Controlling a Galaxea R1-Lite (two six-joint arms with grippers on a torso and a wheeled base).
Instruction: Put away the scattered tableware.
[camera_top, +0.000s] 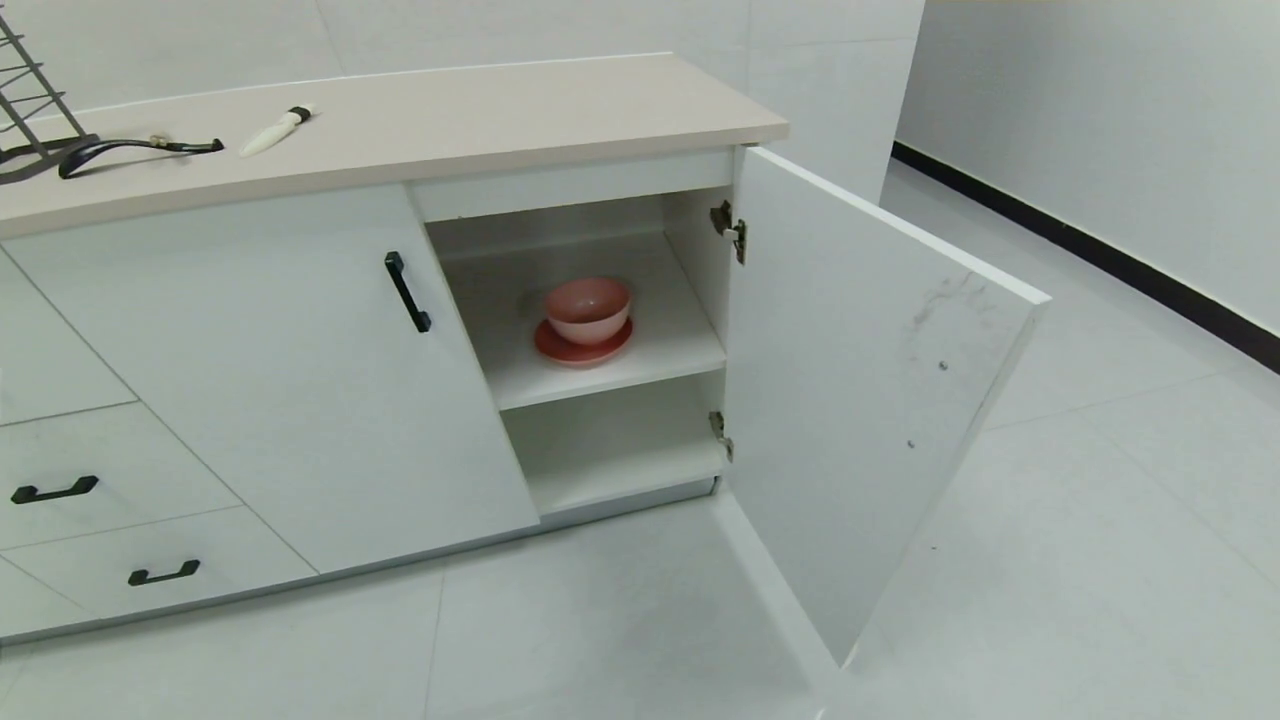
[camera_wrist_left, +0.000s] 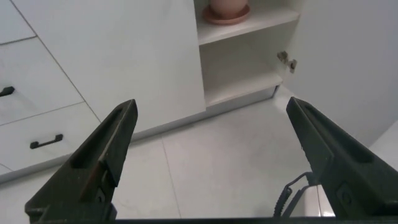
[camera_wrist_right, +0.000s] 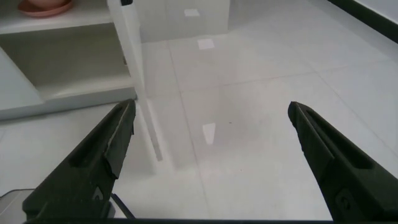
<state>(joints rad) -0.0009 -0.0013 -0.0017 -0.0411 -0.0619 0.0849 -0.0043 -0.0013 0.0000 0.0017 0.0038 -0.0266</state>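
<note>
A pink bowl (camera_top: 588, 308) rests on a red plate (camera_top: 582, 345) on the upper shelf (camera_top: 660, 360) of the open cabinet. The same bowl (camera_wrist_left: 227, 6) and plate (camera_wrist_left: 224, 17) appear in the left wrist view, and the plate (camera_wrist_right: 40, 9) edges into the right wrist view. My left gripper (camera_wrist_left: 211, 109) is open over the floor in front of the cabinet, nothing between its fingers. My right gripper (camera_wrist_right: 211, 112) is open too, hanging over the floor beside the open door (camera_wrist_right: 134, 56). A white-handled knife (camera_top: 275, 130) lies on the countertop (camera_top: 450, 110).
The cabinet door (camera_top: 860, 390) swings out wide to the right over the floor. The left door with a black handle (camera_top: 407, 292) is closed, with drawers (camera_top: 60, 490) further left. A dark wire rack (camera_top: 30, 120) and a black utensil (camera_top: 130, 148) sit on the counter's left end.
</note>
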